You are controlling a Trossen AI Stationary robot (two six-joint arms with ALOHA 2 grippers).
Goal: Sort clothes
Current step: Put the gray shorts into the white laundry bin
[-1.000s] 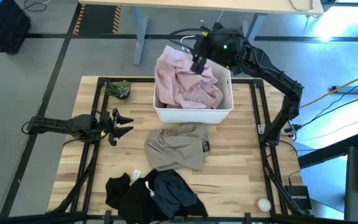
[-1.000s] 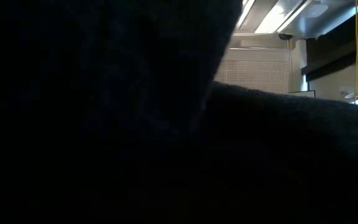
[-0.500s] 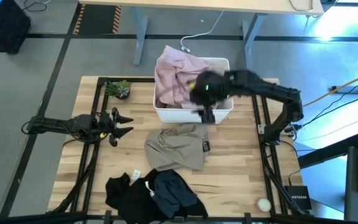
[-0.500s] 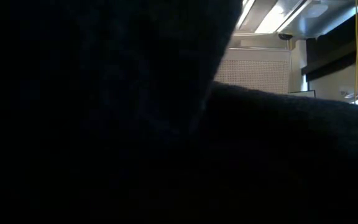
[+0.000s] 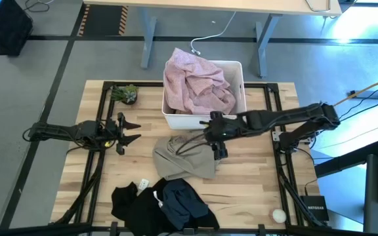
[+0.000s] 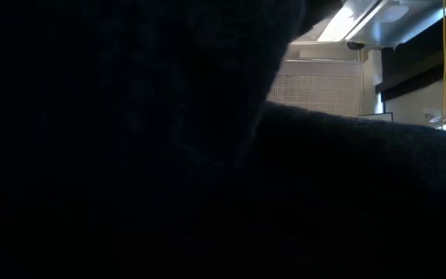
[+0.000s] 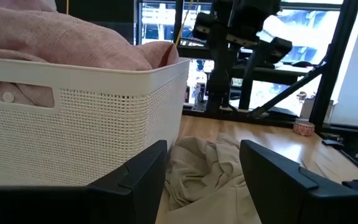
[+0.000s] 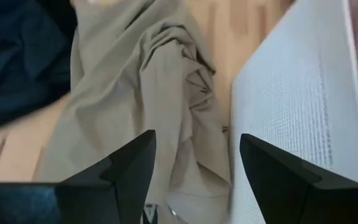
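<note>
A pale pink garment (image 5: 195, 85) fills the white bin (image 5: 236, 111); both also show in the left wrist view, the pink garment (image 7: 61, 37) piled in the bin (image 7: 79, 118). A khaki garment (image 5: 186, 156) lies crumpled on the table in front of the bin. Black (image 5: 133, 200) and navy (image 5: 182, 202) garments lie by the near edge. My right gripper (image 5: 216, 143) is open high above the khaki garment's right part (image 8: 135, 93), beside the bin wall (image 8: 291, 106). My left gripper (image 5: 126, 130) is open and empty at the table's left. No olive garment shows.
A small green plant (image 5: 125, 93) stands at the far left of the table. A small white round thing (image 5: 279, 214) lies at the near right corner. Dark cloth fills almost the whole low view (image 6: 169, 155). The black table frame (image 5: 273, 111) runs along both sides.
My right gripper has swung from above the bin's far side, over the bin toward the table's near edge, and come down, still well above the khaki garment in front of the bin. The pink garment stays in the bin.
</note>
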